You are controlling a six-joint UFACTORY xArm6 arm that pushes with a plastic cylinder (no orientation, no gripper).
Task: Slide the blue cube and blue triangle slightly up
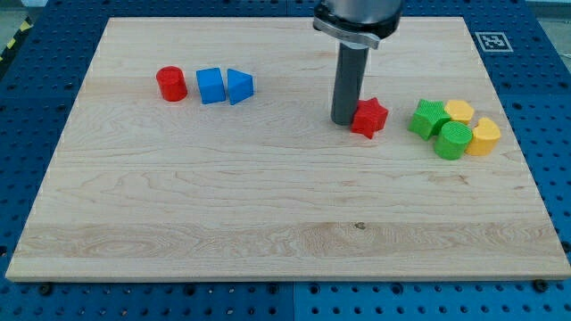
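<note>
While our tip (343,121) rests against the red star (369,117), no pincer exists to open or close. Left of that star, well apart, blue cube (211,86) and blue triangle (239,86) touch, a red cylinder (171,84) just beyond on the worktop (268,232).

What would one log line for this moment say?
my tip: beside red star | blue cube, blue triangle: touching, upper left, not reached
</note>
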